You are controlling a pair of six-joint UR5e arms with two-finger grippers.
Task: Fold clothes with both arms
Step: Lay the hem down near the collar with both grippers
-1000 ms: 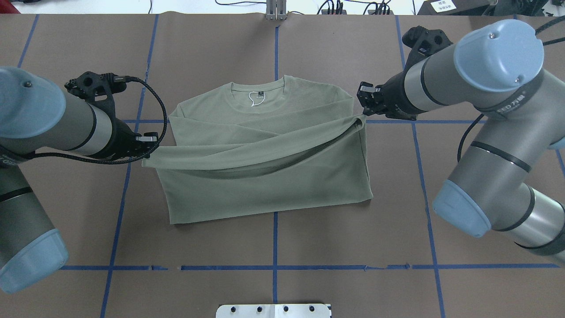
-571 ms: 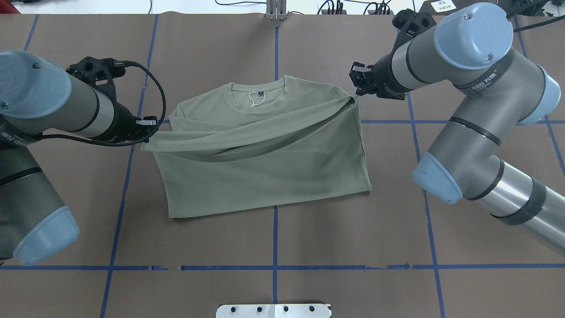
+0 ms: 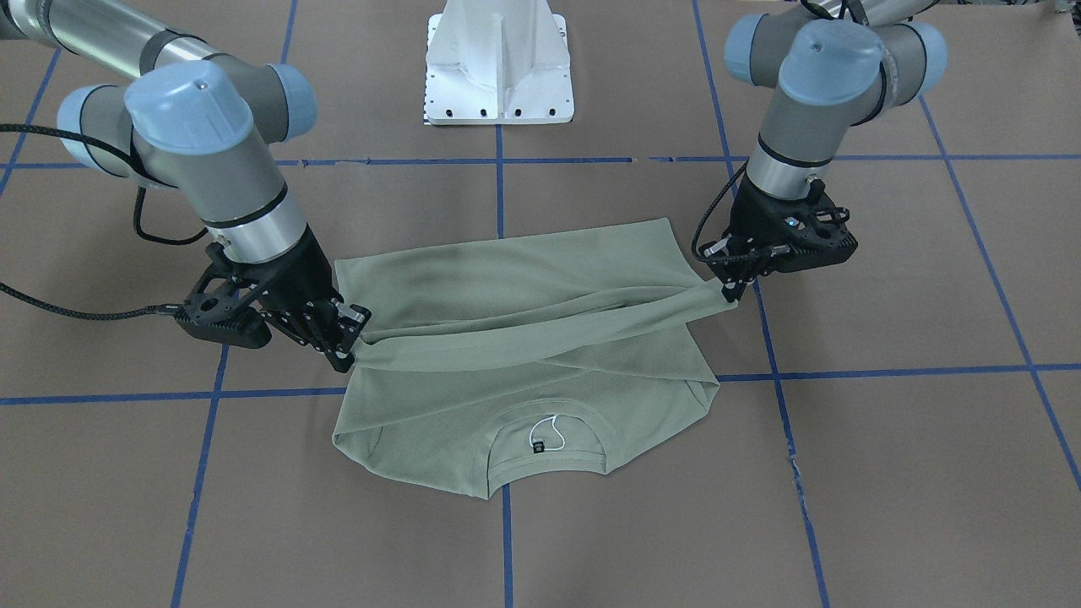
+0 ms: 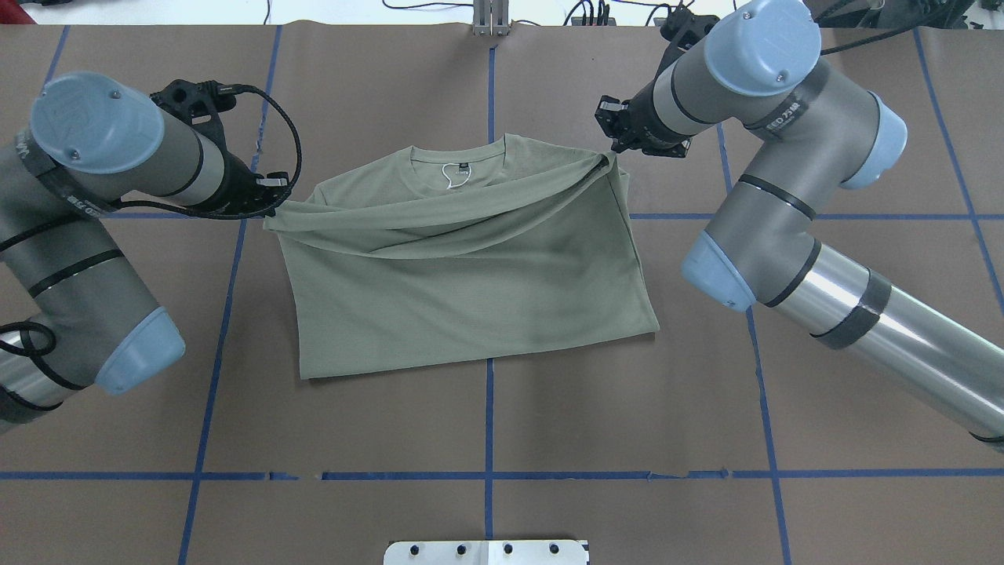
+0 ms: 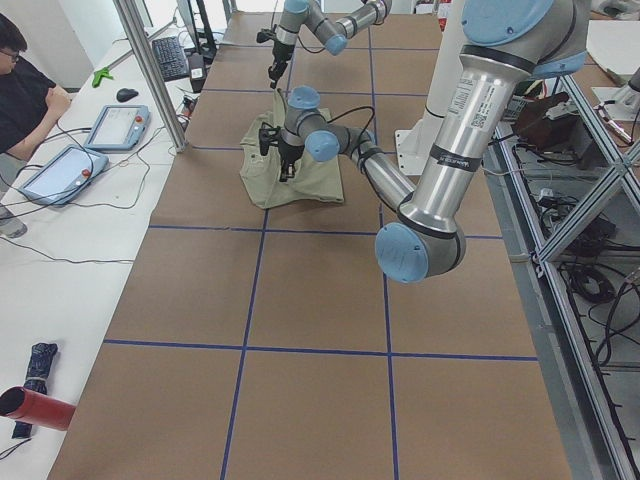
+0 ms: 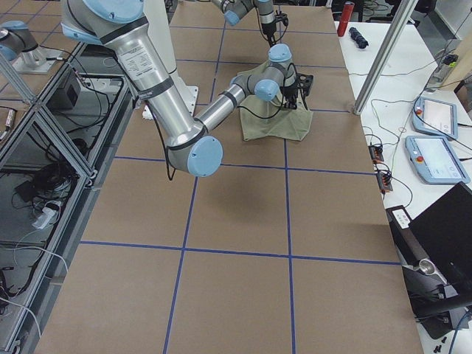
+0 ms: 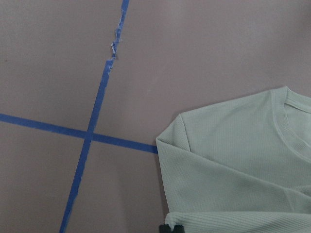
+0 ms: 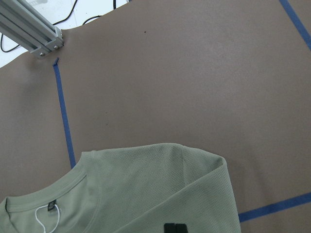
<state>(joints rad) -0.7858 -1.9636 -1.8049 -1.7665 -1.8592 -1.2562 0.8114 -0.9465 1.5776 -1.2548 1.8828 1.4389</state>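
The left arm (image 4: pixel 86 314) reaches in over the left edge of the brown, blue-taped table (image 4: pixel 369 78). Its left gripper (image 4: pixel 271 205) is closed on one corner of the shirt's hem. Most of the fingertips are in plain view, with the corner visibly pinched between them.

The sage-green shirt (image 4: pixel 471 282) lies about midway between the table's left and right edges, nearer the far edge than the robot's side. Its collar points to the far edge. The black neck label (image 4: pixel 463 165) and the white string loop (image 4: pixel 452 177) show inside the neckline. The lower half is doubled over the chest, and the fold faces the robot. The hem is raised off the body and drawn into a sagging band between the two claws, running aslant just below the collar.

The right gripper (image 4: pixel 608 153) is clamped on the other hem corner, beside the shirt's right shoulder and closer to the far edge than the left claw. The right arm (image 4: pixel 784 157) stretches in from the table's right side.
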